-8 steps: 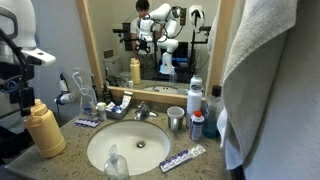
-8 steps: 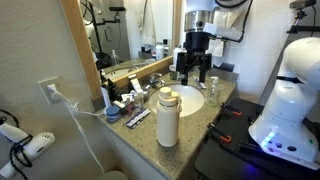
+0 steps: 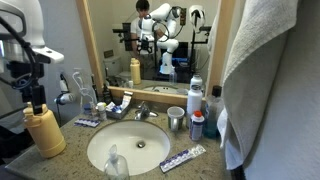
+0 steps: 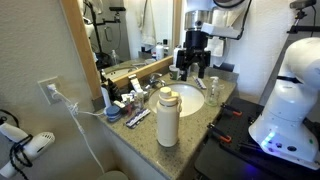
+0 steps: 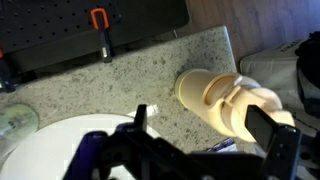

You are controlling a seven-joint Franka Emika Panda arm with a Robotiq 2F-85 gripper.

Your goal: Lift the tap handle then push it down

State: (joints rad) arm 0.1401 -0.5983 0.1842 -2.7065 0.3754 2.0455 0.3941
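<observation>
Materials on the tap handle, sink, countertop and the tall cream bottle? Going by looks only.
Tap handle: likely chromed metal, shiny silver with bright highlights.
Sink: glossy white, probably ceramic or porcelain.
Countertop: speckled beige, polished granite or a lookalike.
Tall cream bottle: matte and opaque, probably plastic.

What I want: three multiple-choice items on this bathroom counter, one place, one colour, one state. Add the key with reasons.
1. The tall cream plastic bottle stands: A on the speckled stone counter beside the oval white sink; B inside that sink; C on the floor.
2. The hanging cloth towel is: A red; B grey; C green.
3. The robot's black pincer, relative to the small chrome tap handle, is: A shut on it; B open, apart from it; C shut beside it.
Key: 1 A, base on the counter; 2 B, plainly grey; 3 B, fingers spread in wrist view.
</observation>
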